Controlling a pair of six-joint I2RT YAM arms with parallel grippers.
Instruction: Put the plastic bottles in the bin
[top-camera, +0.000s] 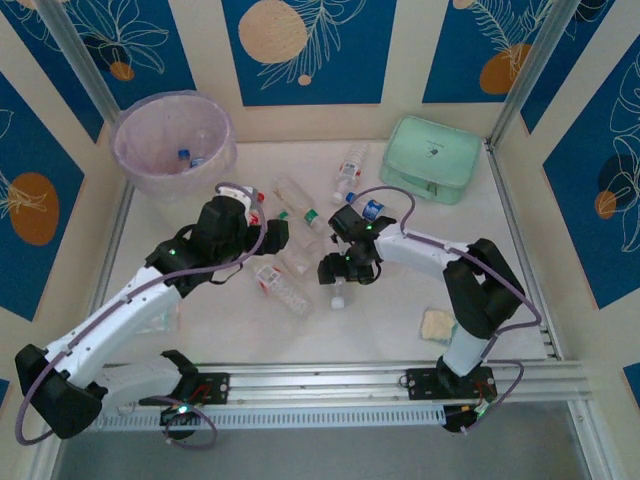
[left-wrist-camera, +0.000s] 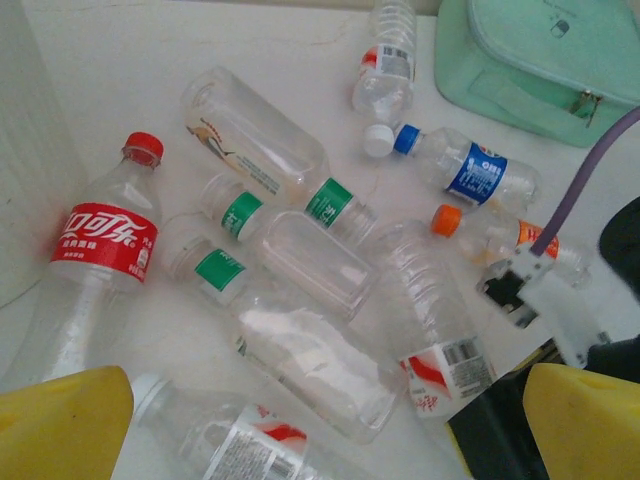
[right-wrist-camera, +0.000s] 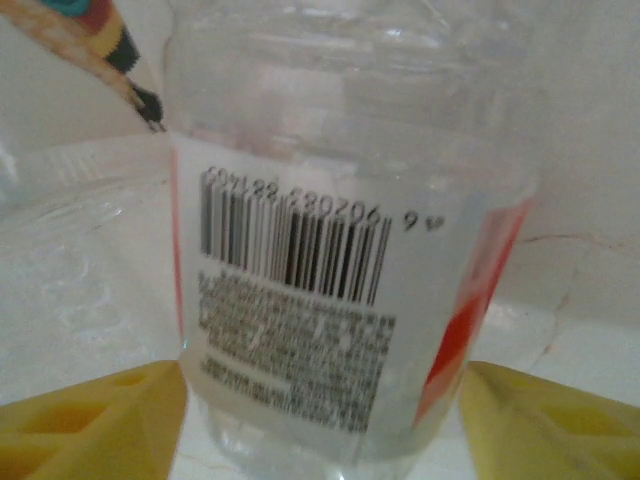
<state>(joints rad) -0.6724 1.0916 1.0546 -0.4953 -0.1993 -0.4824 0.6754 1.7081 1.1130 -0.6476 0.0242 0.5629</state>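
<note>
Several clear plastic bottles (left-wrist-camera: 300, 255) lie in a heap mid-table, among them a red-capped cola bottle (left-wrist-camera: 105, 240) and a blue-labelled one (left-wrist-camera: 470, 170). My left gripper (left-wrist-camera: 325, 430) hovers open over the heap, its yellow fingers (left-wrist-camera: 60, 420) wide apart with nothing held; it is also seen from above (top-camera: 272, 234). My right gripper (right-wrist-camera: 320, 410) is closing around a bottle with a barcode label (right-wrist-camera: 300, 300), its pads not yet on it; from above it (top-camera: 336, 268) sits right of the heap. The pink bin (top-camera: 172, 140) stands at the far left with bottles (top-camera: 186, 157) inside.
A mint-green zip case (top-camera: 435, 155) lies at the far right and reaches into the left wrist view (left-wrist-camera: 545, 60). A small beige packet (top-camera: 438, 325) rests near the right arm's base. Panel walls enclose the table. The two grippers work close together.
</note>
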